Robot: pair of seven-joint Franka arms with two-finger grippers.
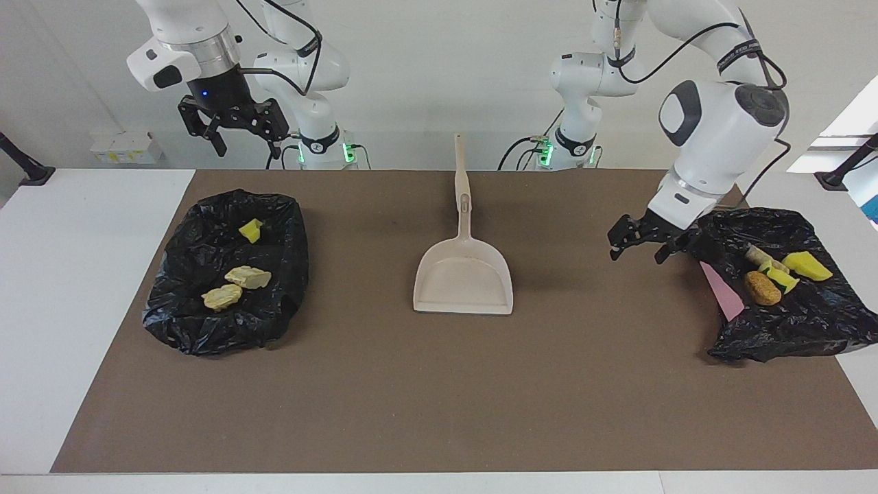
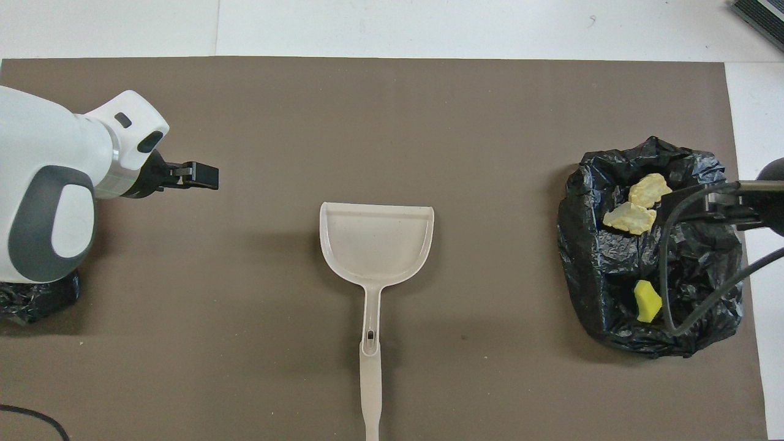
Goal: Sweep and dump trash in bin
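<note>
The trash lies in two black-bagged bins. The bin (image 1: 206, 329) at the right arm's end holds a yellow sponge chunk (image 1: 250, 230) and two tan lumps (image 1: 248, 276). The bin (image 1: 789, 329) at the left arm's end holds a yellow chunk (image 1: 808, 265), an orange-brown lump (image 1: 761, 288) and more scraps. My left gripper (image 1: 638, 254) hangs open and empty well above the mat, beside that bin's rim. My right gripper (image 1: 245, 145) waits open, raised high above the table edge by the robots.
A beige dustpan (image 1: 463, 274) lies flat in the middle of the brown mat (image 1: 439, 398), its handle pointing toward the robots. A pink edge (image 1: 720, 291) shows under the bag at the left arm's end. White table borders the mat.
</note>
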